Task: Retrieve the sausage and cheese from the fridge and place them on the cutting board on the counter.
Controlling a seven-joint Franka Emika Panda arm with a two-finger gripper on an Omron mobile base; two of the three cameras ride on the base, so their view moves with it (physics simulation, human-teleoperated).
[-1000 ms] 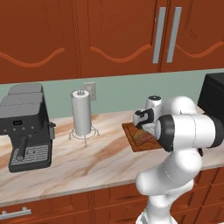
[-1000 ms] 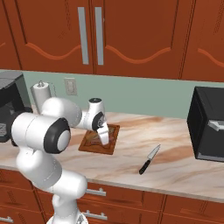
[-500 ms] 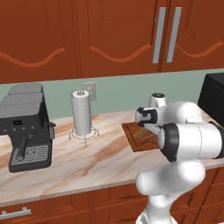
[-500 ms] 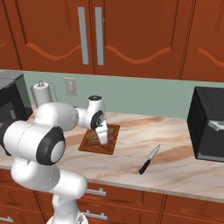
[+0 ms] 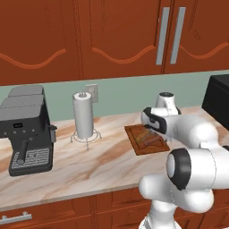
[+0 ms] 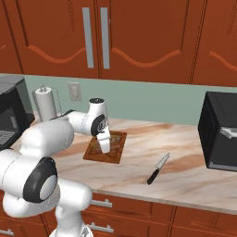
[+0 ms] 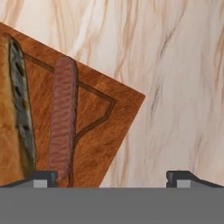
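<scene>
Sausage (image 7: 63, 118) is seen lying flat on the cutting board (image 7: 98, 127), with the cheese (image 7: 17, 109) laid just beside it on the same board. Both are left free; nothing is grasped. The jaws are spread wide and released, poised just above the board's near part, one finger tip (image 7: 43, 177) seen at the sausage's end and the other over bare stone. The gripper (image 6: 102, 139) is held low over the board. The board is set on the marbled desk (image 5: 89, 165), with a paper-towel stand (image 5: 84, 117) and a coffee machine (image 5: 27, 129) placed to its left. A knife (image 6: 157, 168) and a black microwave (image 6: 222, 132) are found to its right.
</scene>
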